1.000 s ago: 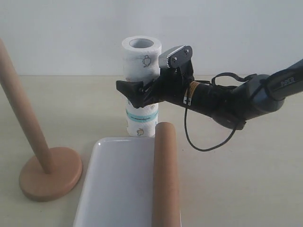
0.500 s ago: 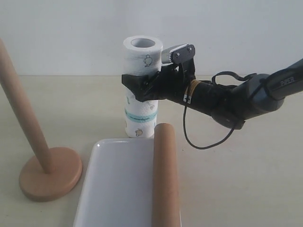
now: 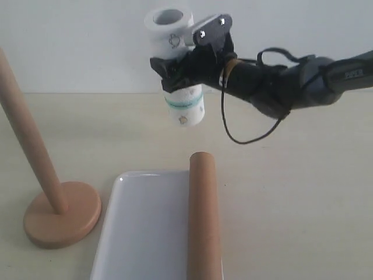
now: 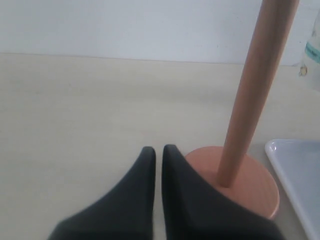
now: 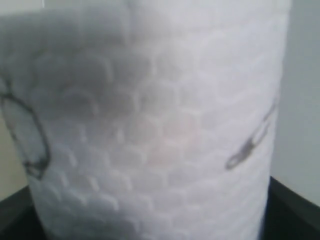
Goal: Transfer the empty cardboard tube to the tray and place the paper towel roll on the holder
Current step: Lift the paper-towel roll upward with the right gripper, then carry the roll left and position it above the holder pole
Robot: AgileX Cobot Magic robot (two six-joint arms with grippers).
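My right gripper (image 3: 178,70) is shut on the paper towel roll (image 3: 185,108), holding it in the air, slightly tilted, well above the table at the back. The embossed white roll (image 5: 155,125) fills the right wrist view. The empty cardboard tube (image 3: 203,216) lies along the right side of the white tray (image 3: 143,227) at the front. The wooden holder (image 3: 61,213) stands at the left, its dowel (image 4: 252,90) bare. My left gripper (image 4: 158,150) is shut with nothing in it, above the table, short of the holder's round base (image 4: 250,177).
A pale wall rises behind the beige table. The tray's corner (image 4: 295,165) shows just past the holder's base in the left wrist view. A black cable (image 3: 239,128) loops under the right arm.
The right gripper has lifted the paper towel roll off the table and raised it, tilting it a little. The tube, tray and holder have not moved.
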